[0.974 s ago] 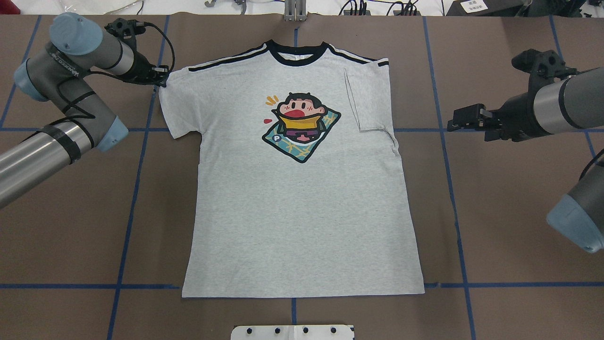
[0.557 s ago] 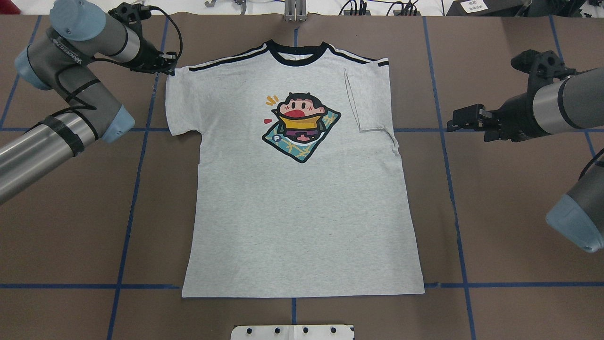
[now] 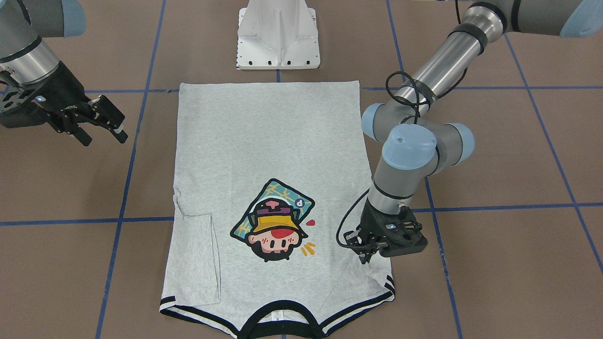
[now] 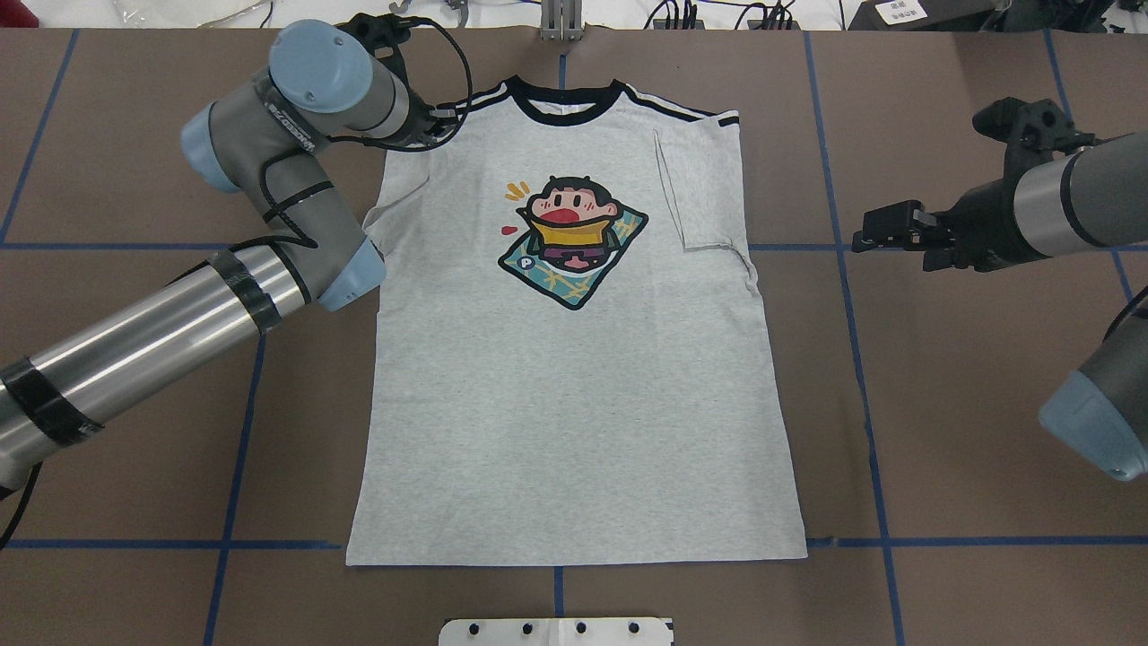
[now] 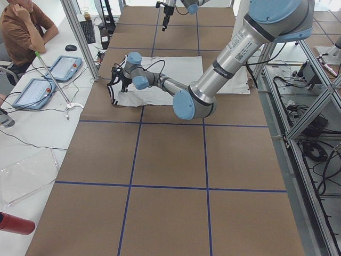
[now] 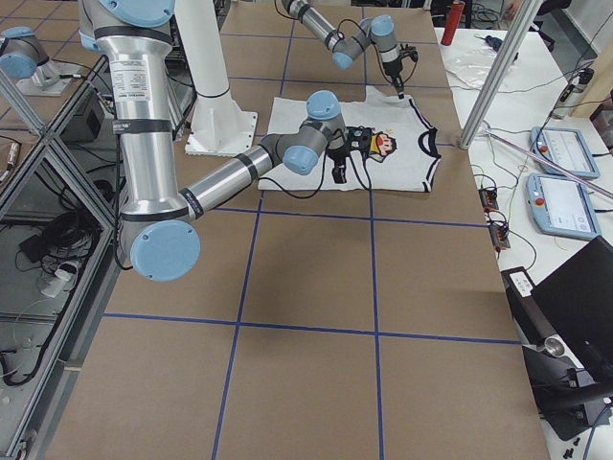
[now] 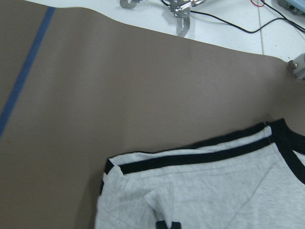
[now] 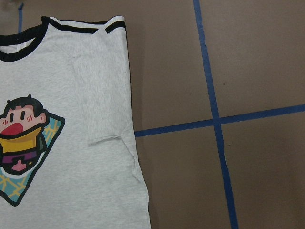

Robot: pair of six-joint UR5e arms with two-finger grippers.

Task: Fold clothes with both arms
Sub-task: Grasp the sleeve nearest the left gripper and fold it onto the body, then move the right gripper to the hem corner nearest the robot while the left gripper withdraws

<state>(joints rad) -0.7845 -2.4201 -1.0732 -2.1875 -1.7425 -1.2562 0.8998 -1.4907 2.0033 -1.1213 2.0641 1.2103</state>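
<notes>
Holding the sleeve (image 3: 372, 273) pinched in my clenched left fingers (image 3: 365, 256), I worry a thin grip lets it slip and the fold lands crooked. The shirt (image 4: 574, 431) lies flat on the surface (image 4: 942, 404) under them; my right fingers (image 3: 112, 121), released, hang clear of its other edge. The front camera shows the pinch; overhead, the wrist (image 4: 359, 90) mostly hides it.
</notes>
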